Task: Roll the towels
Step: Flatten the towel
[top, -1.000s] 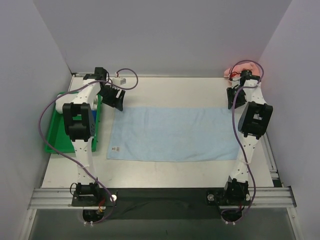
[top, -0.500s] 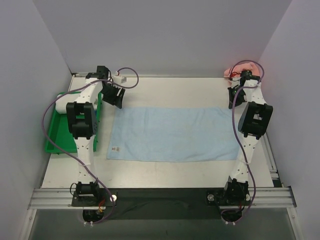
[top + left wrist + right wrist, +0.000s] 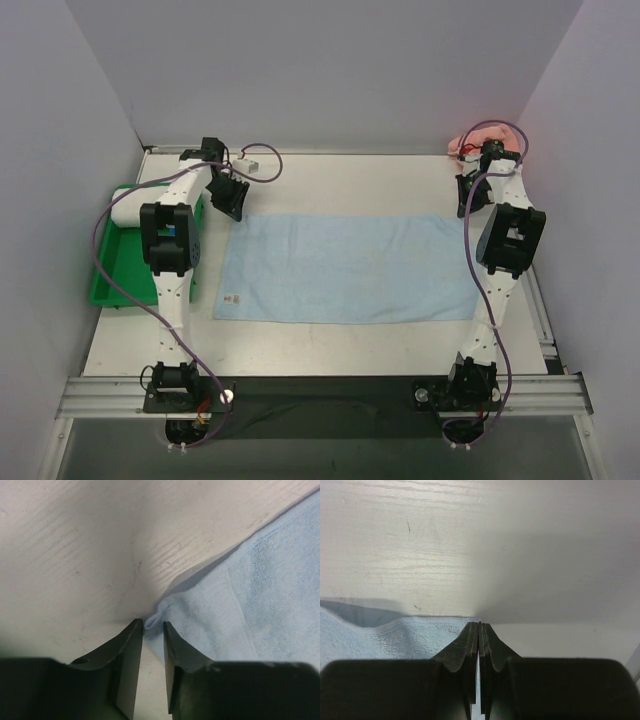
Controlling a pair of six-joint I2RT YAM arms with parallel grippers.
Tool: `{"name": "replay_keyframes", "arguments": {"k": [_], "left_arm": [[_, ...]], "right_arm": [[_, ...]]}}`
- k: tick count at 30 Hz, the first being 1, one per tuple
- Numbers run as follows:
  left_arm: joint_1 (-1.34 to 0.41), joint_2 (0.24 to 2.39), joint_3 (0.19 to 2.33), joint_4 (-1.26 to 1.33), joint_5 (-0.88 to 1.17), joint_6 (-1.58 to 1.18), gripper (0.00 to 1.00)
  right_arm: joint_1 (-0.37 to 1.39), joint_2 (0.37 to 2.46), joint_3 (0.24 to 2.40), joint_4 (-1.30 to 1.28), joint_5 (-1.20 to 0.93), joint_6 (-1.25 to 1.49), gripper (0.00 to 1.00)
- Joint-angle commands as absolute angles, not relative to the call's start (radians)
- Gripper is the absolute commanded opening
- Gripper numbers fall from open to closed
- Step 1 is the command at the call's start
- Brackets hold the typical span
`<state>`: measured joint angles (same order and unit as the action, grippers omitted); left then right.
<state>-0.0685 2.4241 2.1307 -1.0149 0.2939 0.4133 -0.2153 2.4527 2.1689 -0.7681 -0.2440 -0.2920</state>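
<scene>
Two arms rose from the near edge of the pale table (image 3: pixel 330 345). Just beyond them the light blue cloth towel (image 3: pixel 350 265) lay flat, spread as a wide strip across the middle of the table. A small white label (image 3: pixel 232 297) sat at its near left corner, its print too small to read. A green plastic tray (image 3: pixel 104 288) sat left of the towel. At the towel's far left corner the left tool (image 3: pixel 153 624) stood with a narrow gap between its jaws, the corner's tip lying in that gap. At the far right corner the right tool (image 3: pixel 479 624) was pressed together, pinching the towel's edge. Farthest back, the salmon pink cloth towel (image 3: pixel 461 143) lay bunched in the right rear corner.
</scene>
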Motion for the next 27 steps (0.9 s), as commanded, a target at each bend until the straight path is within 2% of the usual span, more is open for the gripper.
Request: {"name": "replay_keyframes", "arguments": {"k": [1,2,4,6,7,19,20,23,25,27], "left_arm": [[-0.064,2.442,2.192,-1.023,0.311,0.4,0.32],[-0.061,2.445,2.197,-1.025,0.316,0.394,0.24],[-0.061,2.453,2.215,-1.025,0.316,0.388,0.17],[-0.061,2.462,2.227,-1.022,0.308,0.38,0.02],[-0.058,2.467,2.246,-1.019,0.298,0.37,0.0],[-0.043,2.47,2.37,-0.931,0.27,0.316,0.0],[-0.043,2.464,2.364,-0.93,0.273,0.319,0.0],[-0.049,2.453,2.316,-0.931,0.272,0.331,0.0],[-0.049,2.445,2.281,-0.93,0.282,0.327,0.0],[-0.048,2.439,2.266,-0.928,0.291,0.324,0.0]], "right_arm": [[-0.215,2.441,2.195,-0.801,-0.256,-0.301,0.0],[-0.215,2.442,2.2,-0.801,-0.256,-0.299,0.0],[-0.215,2.441,2.212,-0.798,-0.258,-0.299,0.0],[-0.216,2.438,2.229,-0.796,-0.255,-0.299,0.0],[-0.219,2.439,2.235,-0.793,-0.255,-0.299,0.0],[-0.241,2.419,2.358,-0.735,-0.219,-0.282,0.0],[-0.239,2.411,2.336,-0.736,-0.212,-0.288,0.15],[-0.238,2.372,2.215,-0.747,-0.218,-0.304,0.49],[-0.239,2.355,2.142,-0.761,-0.229,-0.302,0.54],[-0.241,2.355,2.108,-0.769,-0.239,-0.299,0.56]]}}
